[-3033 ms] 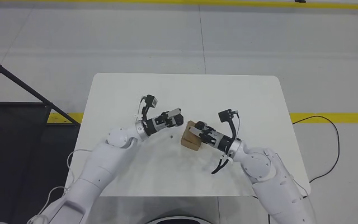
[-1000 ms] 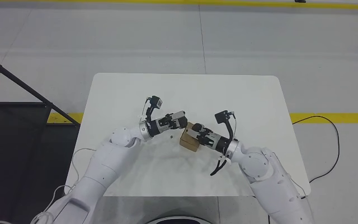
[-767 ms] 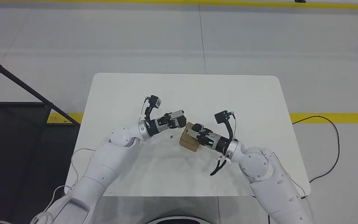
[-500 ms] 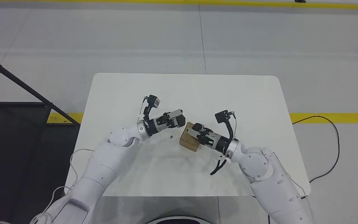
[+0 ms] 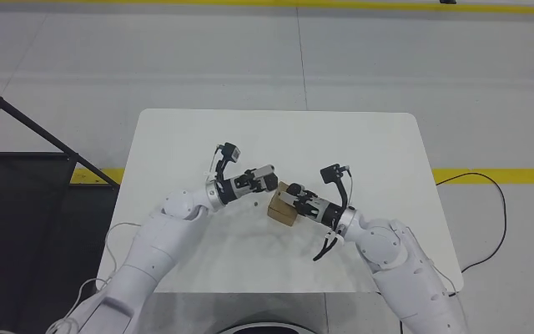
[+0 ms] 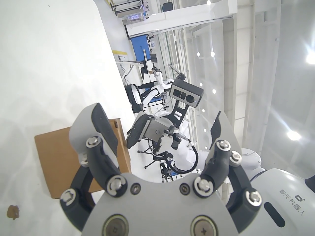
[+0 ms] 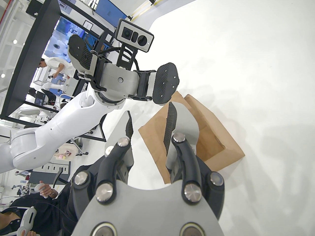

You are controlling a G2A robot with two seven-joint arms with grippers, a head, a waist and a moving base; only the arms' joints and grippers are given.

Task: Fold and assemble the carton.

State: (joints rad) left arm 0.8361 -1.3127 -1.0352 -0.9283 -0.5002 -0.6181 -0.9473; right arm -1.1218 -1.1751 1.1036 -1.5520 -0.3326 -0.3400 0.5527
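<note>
1. Where the white table [image 5: 359,150] lies between the two arms, a small brown cardboard carton [image 5: 284,212] sits partly folded, its hollow inside showing.
2. The left gripper [image 5: 269,177] hovers just left of the carton, on its far side, fingers spread wide and holding nothing.
3. The right gripper [image 5: 289,197] is at the carton's right edge with its fingers parted, one finger [image 7: 169,124] lying over the cardboard.
4. A tiny brown scrap [image 6: 12,212] lies on the table near the carton.
</note>
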